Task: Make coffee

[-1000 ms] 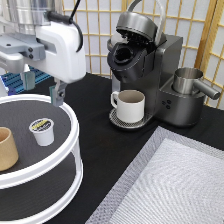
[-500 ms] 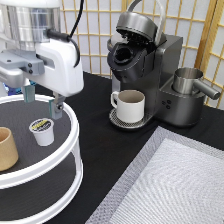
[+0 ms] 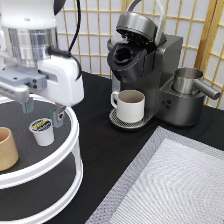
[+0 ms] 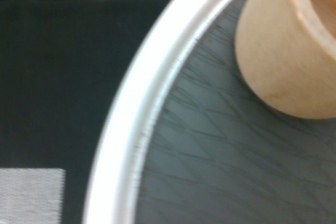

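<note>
Since a second ago your gripper (image 3: 43, 111) has dropped toward the round tiered tray (image 3: 74, 131) and now hangs just above the coffee pod (image 3: 42, 131), fingers spread to either side of it, holding nothing. The pod stands upright on the top tier, well apart from the tan cup (image 3: 7, 148) and inside the raised white rim. Farther off, the mug (image 3: 130, 105) sits under the open-lidded coffee machine (image 3: 150, 65).

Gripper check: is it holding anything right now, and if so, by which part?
Nothing is held. The gripper is open, its fingers apart just above the coffee pod on the white round tray, not gripping it.
</note>
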